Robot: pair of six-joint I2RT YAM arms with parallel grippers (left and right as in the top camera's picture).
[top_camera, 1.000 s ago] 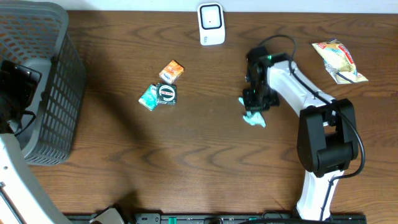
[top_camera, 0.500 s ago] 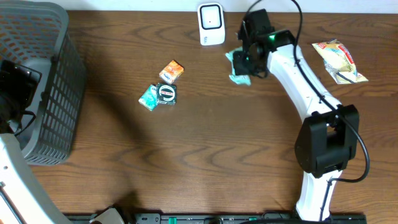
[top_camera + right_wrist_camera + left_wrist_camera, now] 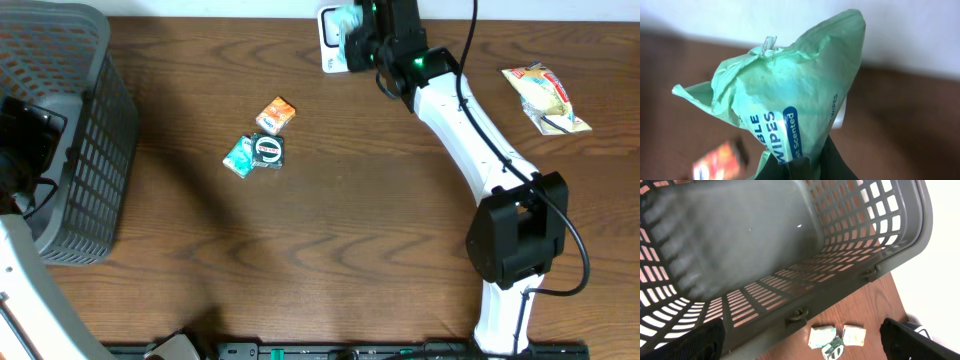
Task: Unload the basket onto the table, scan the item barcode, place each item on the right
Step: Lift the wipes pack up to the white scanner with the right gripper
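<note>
Dark brown wood fills the frame, and on this table [image 3: 350, 240] we see a grey slatted basket [image 3: 100, 150] at nine o'clock. The left gripper [image 3: 805, 342] hangs over the basket's mouth, fingers spread wide and holding nothing. Toward ten o'clock of the table's middle lie three small items close together: an orange packet [image 3: 276, 114], a teal sachet [image 3: 239, 156] and a black sachet [image 3: 268, 150] with a round label, the last two touching. A yellow-and-red snack bag [image 3: 546, 98] lies alone at two o'clock, well apart from the rest. None of these stands between the arm and the white scanner [image 3: 328, 48], which sits upright at twelve o'clock by the table's back edge. The right gripper [image 3: 365, 35] is clamped on the lower end of a pale green wipes packet [image 3: 349, 22] and holds it up just in front of the scanner, covering part of its face from overhead. We cannot tell whether the two touch. In the right wrist view the packet is crumpled and pinched to a peak at the top, with a blue label reading "scented" and dark blue letters spelling "WIPES". No barcode shows on the side we see. Bare wood runs open from the middle to six o'clock, while the back edge lies close behind the scanner.
</note>
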